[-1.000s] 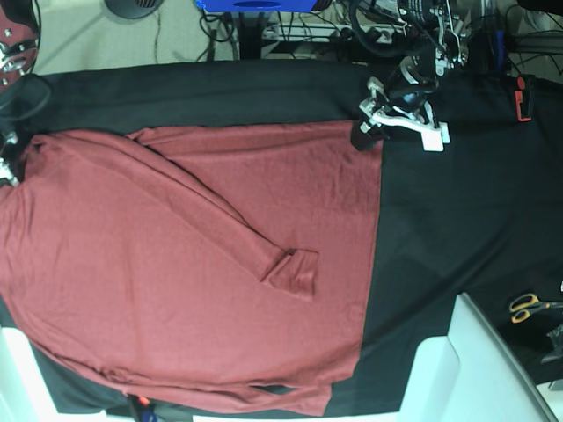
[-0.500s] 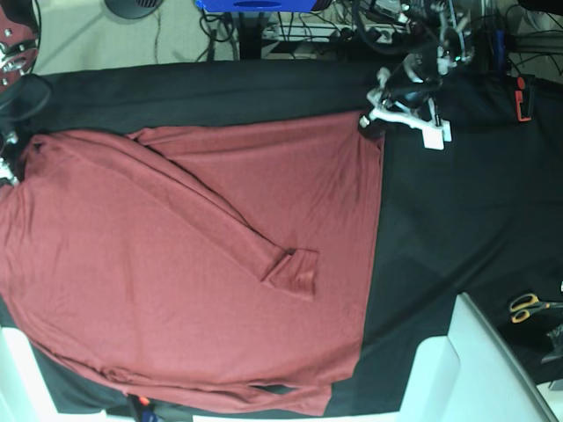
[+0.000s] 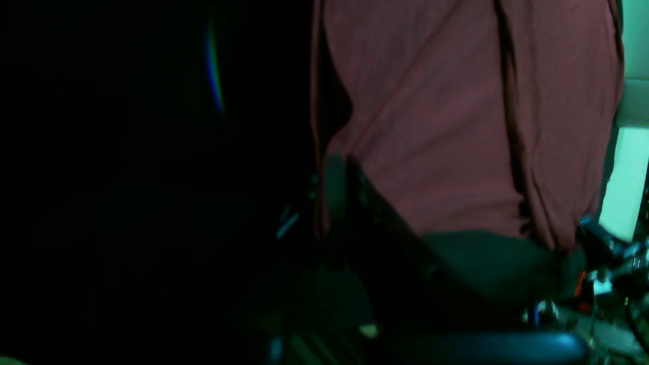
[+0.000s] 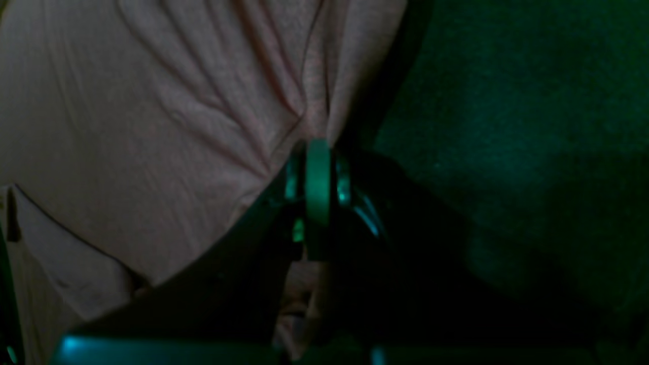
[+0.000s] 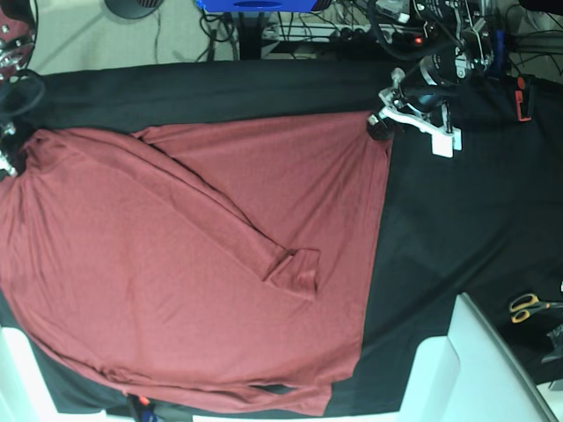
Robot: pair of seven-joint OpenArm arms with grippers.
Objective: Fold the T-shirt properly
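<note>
In the base view, the T-shirt (image 5: 202,264) lay spread across the black table cover (image 5: 457,229), one sleeve folded diagonally over the chest. Compared with a second earlier, the left gripper (image 5: 383,130) had closed on the shirt's far hem corner and drawn it slightly outward, pulling that edge taut. The right gripper (image 5: 7,158) sat at the frame's left edge by the collar end.

In the left wrist view, dim light showed the T-shirt (image 3: 456,126) gathered into the left gripper (image 3: 334,203), its jaws pinched on the hem.

In the right wrist view, the right gripper (image 4: 317,172) was clamped on puckered fabric of the T-shirt (image 4: 152,111).

With both ends apparently held, a fold looked ready to begin.
</note>
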